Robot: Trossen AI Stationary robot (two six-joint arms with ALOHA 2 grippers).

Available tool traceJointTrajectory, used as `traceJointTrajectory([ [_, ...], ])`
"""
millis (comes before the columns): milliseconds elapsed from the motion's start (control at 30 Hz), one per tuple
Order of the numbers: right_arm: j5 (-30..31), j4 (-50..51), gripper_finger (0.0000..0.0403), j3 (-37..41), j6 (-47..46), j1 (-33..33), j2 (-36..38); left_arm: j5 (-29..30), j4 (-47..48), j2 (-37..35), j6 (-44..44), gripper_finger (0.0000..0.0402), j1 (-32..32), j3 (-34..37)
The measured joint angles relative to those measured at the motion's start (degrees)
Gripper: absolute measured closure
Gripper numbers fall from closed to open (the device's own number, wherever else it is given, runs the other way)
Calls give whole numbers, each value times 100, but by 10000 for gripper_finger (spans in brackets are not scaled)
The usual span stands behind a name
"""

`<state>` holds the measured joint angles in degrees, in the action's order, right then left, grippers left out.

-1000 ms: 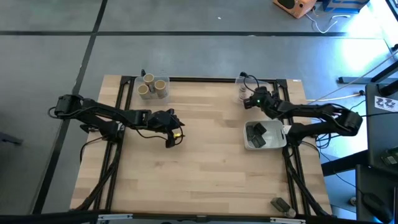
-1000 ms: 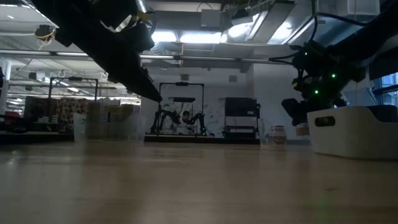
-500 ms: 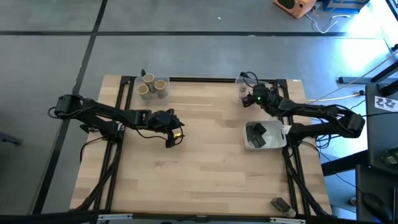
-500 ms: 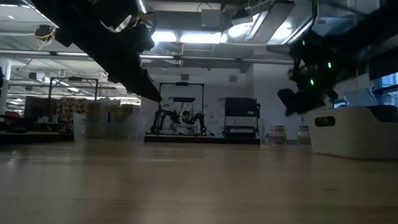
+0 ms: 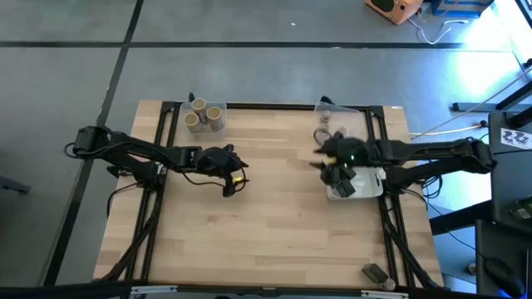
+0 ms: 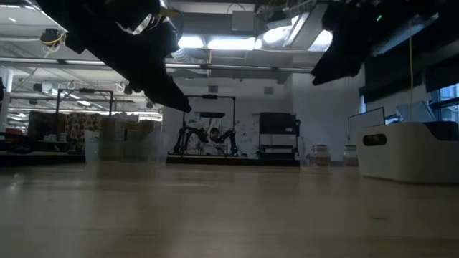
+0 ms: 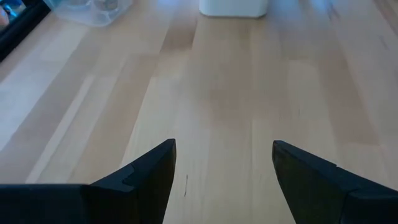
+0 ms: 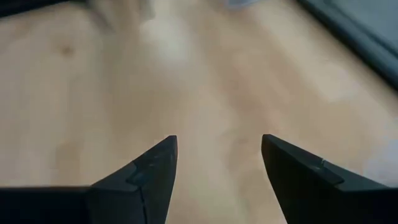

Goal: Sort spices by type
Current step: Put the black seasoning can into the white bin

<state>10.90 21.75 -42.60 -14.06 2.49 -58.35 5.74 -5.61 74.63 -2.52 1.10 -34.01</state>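
Nearest, the bare wooden worktop (image 5: 266,232) fills the front half of the high view. Mid-depth on the left, the left gripper (image 5: 230,184) hangs over bare wood; its wrist view shows the fingers (image 7: 146,177) spread wide with nothing between them. Level with it on the right, the right gripper (image 5: 320,162) sits blurred just beside the white dish (image 5: 372,189), over the dish's far-left corner. Its wrist view shows the fingers (image 8: 149,171) parted wide over plain wood, holding nothing.

Inside the dish lie the dark grey packs (image 5: 342,181), flat on their sides; their long axes cannot be told under the arm.

Farther back on the left, a clear tray (image 5: 218,110) at the rear edge holds three tan cylinders (image 5: 199,105), standing upright with pale round tops facing up. At the rear right, another clear tray (image 5: 345,110) holds the grey-capped jars (image 5: 326,105), also upright, though small and hard to count.

The low view shows what the overhead one cannot: two jars (image 6: 320,155) standing upright at the far edge beside the dish's white wall (image 6: 409,150). Of the wrist views, only the left catches the dish and a tray together across the wood.
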Motion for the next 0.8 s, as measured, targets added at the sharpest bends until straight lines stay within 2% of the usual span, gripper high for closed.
traceJointTrajectory([
  [300, 927, 970, 168, -607, -1031, -1906, 0, 0, -119, 0, 15, 153, 0, -3],
  [500, 1051, 1323, 168, -1028, -1926, -2774, -89, 0, -154, 0, -59, 153, 0, -3],
  [633, 1066, 1757, 168, -1390, -2633, -3296, -455, 0, -159, 0, -165, 153, 0, -3],
  [800, 1189, 2435, 168, -2059, -3437, -3857, -1281, 0, -400, 0, -183, 153, -32, -3],
])
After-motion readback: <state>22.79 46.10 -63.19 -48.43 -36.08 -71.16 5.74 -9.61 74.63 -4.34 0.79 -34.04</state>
